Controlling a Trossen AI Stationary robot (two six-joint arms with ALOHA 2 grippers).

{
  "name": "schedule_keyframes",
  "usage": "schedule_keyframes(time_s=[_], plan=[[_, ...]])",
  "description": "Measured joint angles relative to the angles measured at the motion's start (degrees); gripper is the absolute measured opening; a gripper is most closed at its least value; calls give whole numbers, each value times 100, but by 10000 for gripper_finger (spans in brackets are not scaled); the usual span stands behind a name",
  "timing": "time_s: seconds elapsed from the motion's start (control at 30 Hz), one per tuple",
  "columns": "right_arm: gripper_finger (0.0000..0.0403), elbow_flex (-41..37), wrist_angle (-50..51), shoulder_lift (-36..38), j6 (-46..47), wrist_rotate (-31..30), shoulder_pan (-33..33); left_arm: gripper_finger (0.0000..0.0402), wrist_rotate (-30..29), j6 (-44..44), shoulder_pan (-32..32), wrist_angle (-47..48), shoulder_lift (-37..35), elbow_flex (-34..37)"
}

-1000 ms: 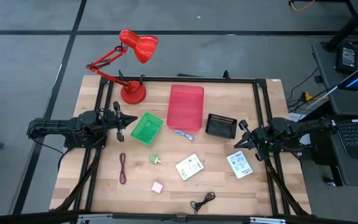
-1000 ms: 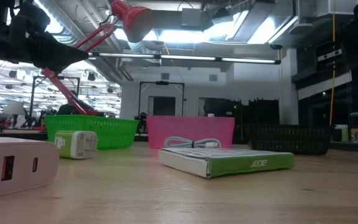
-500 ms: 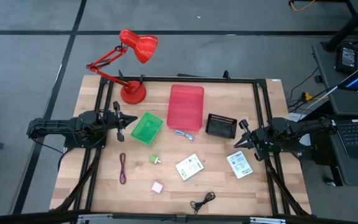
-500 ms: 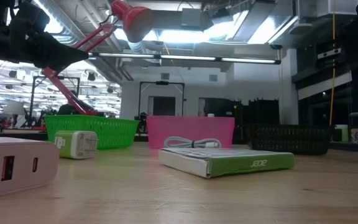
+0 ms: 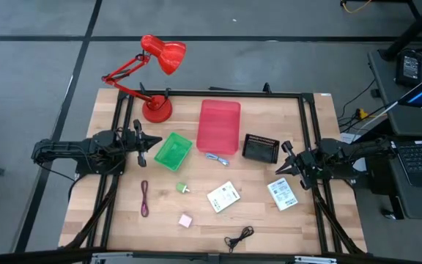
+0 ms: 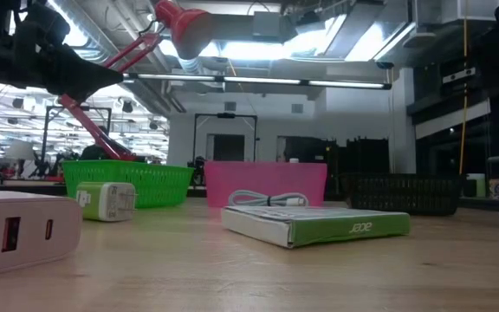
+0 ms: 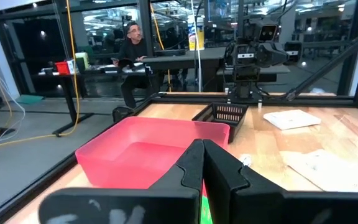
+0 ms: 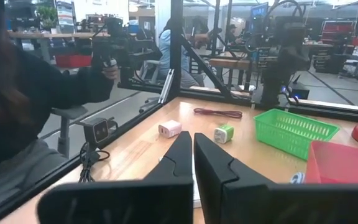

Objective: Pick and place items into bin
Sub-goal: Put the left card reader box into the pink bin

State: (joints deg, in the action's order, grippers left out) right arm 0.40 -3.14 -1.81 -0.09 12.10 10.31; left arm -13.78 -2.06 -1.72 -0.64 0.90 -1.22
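The loose items lie flat on the wooden table: two white packets point(image 5: 223, 196) point(image 5: 282, 193), a pink cube point(image 5: 186, 219), a green-white piece point(image 5: 182, 188), a purple cord point(image 5: 144, 198), a black cord point(image 5: 239, 237) and a bluish strip point(image 5: 216, 158). Behind them stand a pink bin point(image 5: 219, 125), a green basket point(image 5: 173, 151) and a black basket point(image 5: 260, 148). My left gripper point(image 5: 156, 141) hovers shut at the table's left side, pointing level at the green basket. My right gripper point(image 5: 279, 166) hovers shut at the right side, above the right packet's far corner.
A red desk lamp point(image 5: 156, 73) stands at the far left corner, its head beyond the table's far edge. A black frame point(image 5: 218, 94) runs round the tabletop. A person point(image 8: 17, 93) sits close beside the table in the right wrist view.
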Motion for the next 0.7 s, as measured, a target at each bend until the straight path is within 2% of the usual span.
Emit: schedule_keyframes(time_s=[0.17,0.33,0.43,0.6,0.7], plan=[[0,0,-3,0,110,-28,0,4,262,342,0,13,1,1],[0,0,-15,0,115,-498,0,3,1033,653,2,13,0,1],[0,0,-12,0,235,-862,0,3,1080,877,0,29,1,0],[0,0,-7,-1,306,-974,0,2,1083,815,0,89,1,1],[0,0,-8,-18,418,-1355,-2,2,1037,797,2,101,15,-24]])
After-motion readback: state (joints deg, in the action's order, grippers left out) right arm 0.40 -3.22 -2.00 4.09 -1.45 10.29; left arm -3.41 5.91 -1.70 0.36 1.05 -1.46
